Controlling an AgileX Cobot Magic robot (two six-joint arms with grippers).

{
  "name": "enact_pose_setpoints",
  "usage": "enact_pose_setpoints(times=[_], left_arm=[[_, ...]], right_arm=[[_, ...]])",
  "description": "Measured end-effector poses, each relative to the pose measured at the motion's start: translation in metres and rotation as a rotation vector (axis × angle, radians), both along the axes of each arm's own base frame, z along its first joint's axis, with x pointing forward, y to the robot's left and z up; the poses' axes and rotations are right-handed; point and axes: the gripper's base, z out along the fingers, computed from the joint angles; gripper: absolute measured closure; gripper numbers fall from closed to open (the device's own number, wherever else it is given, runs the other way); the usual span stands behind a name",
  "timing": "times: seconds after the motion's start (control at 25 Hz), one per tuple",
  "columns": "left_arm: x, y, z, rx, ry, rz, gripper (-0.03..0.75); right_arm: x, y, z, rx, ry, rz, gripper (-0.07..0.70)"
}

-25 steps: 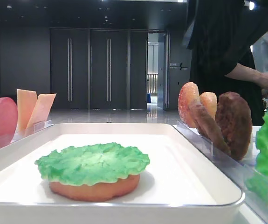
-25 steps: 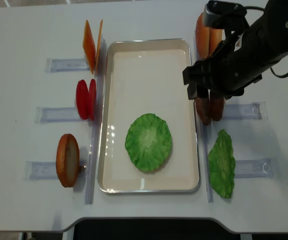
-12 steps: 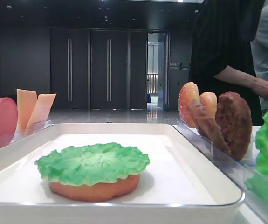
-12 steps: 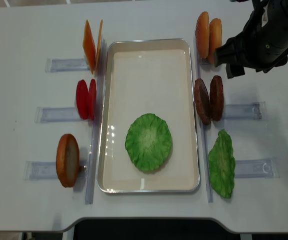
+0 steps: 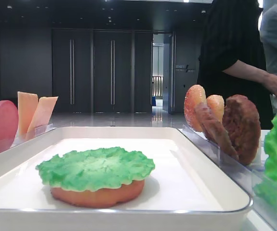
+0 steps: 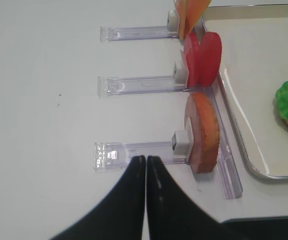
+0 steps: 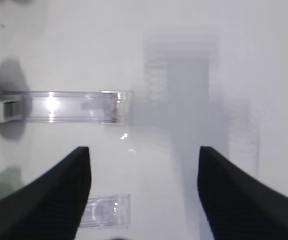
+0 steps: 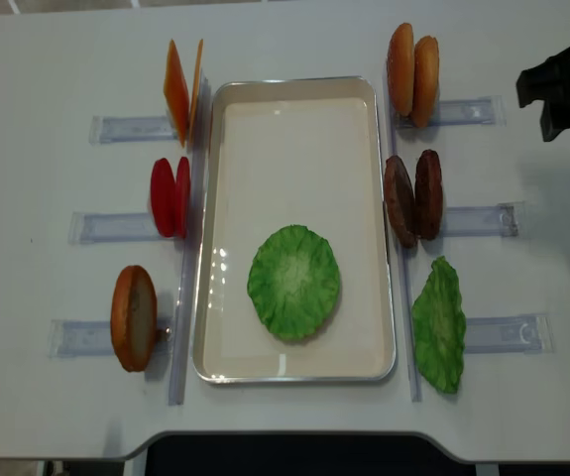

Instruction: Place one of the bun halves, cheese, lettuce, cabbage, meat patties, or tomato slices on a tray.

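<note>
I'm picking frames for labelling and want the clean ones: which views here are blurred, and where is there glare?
The right wrist view is soft throughout: the clear holder and the right gripper fingers lack crisp edges. The left wrist view is sharp on the bun half. The overhead view is sharp, with small glints on the tray. The low front view has a bright rim highlight and a dark background.

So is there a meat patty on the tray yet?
No, the tray holds only lettuce on a bun half; both patties stand beside it.

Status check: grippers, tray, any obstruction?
Right gripper open, empty, off right. Left gripper shut, empty. Green frilly lettuce on tan bun half in white rectangular tray. Nothing blocking.
</note>
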Motion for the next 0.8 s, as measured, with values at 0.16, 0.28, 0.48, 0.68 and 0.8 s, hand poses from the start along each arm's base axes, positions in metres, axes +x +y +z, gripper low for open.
enact_pose_setpoints(times=[0.16,0.28,0.48,0.68,0.8], left_arm=[[0.000,0.000,0.000,0.000,0.000,0.000,0.722],[0.000,0.000,0.000,0.000,0.000,0.000,0.722],[0.000,0.000,0.000,0.000,0.000,0.000,0.722],[0.000,0.000,0.000,0.000,0.000,0.000,0.722],[0.000,0.000,0.000,0.000,0.000,0.000,0.722]], right_arm=[[0.001,-0.031,0.000,-0.021,0.014,-0.060,0.191],[-0.002,-0.047,-0.001,-0.024,0.046,-0.111,0.191],[-0.012,-0.048,0.011,0.009,0.019,-0.127,0.192],[-0.037,-0.042,0.043,0.052,-0.095,-0.079,0.192],[-0.060,-0.039,0.066,0.075,-0.192,-0.049,0.192]])
